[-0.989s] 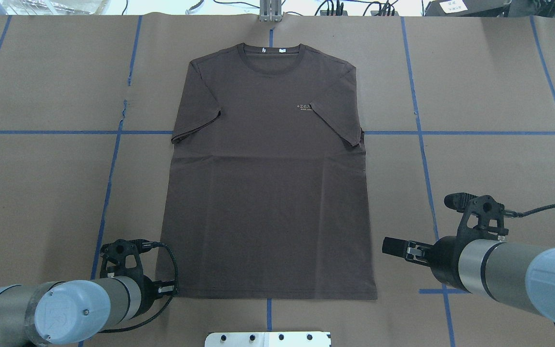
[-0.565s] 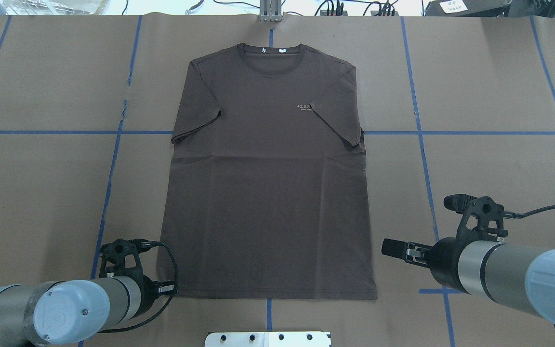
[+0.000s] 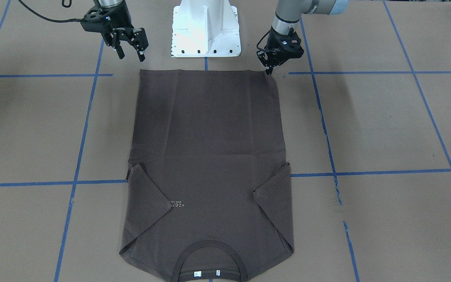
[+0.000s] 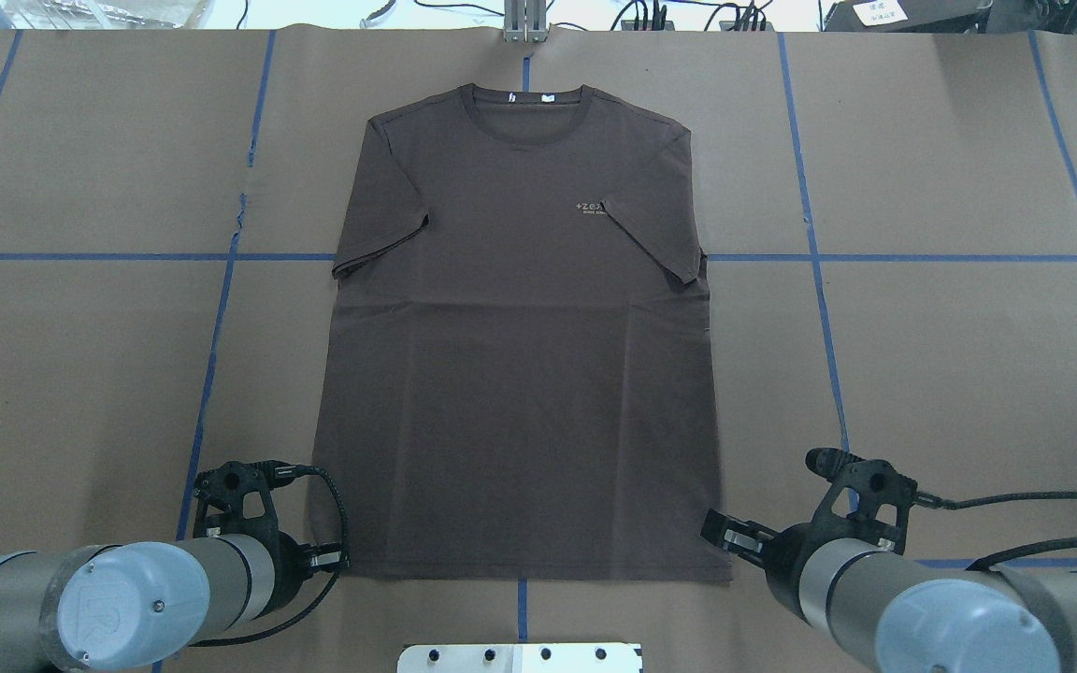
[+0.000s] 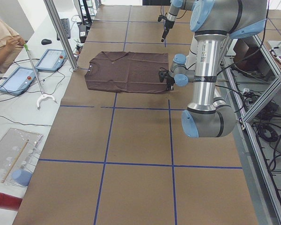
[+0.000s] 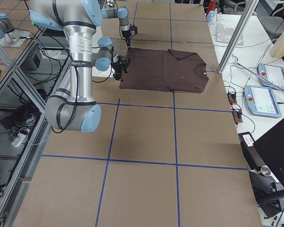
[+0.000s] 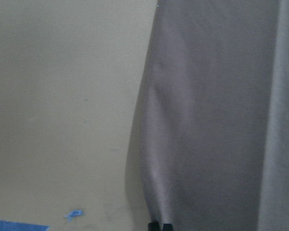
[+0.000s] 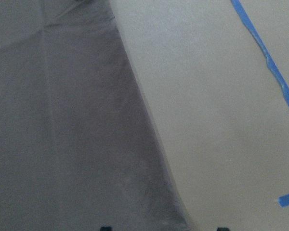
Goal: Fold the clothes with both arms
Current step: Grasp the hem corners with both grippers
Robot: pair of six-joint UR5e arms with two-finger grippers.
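My left pincer (image 3: 268, 69) is pinched shut on the near left hem corner of the dark brown short-sleeved T-shirt (image 4: 520, 374), spread flat, collar far; my right pincer (image 3: 132, 53) gapes wide, empty, above the near right corner.

On my screens I count one T-shirt (image 4: 520, 374), two arms, left arm (image 4: 127, 598) and right arm (image 4: 950, 617), two grippers, left gripper (image 3: 268, 71) and right gripper (image 3: 132, 55), one white pedestal (image 3: 206, 31), two tablets (image 5: 51, 59), one person (image 5: 2, 40)

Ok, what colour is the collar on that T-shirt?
The collar is dark brown, matching the rest of the T-shirt; it shows best in the exterior front-facing view.
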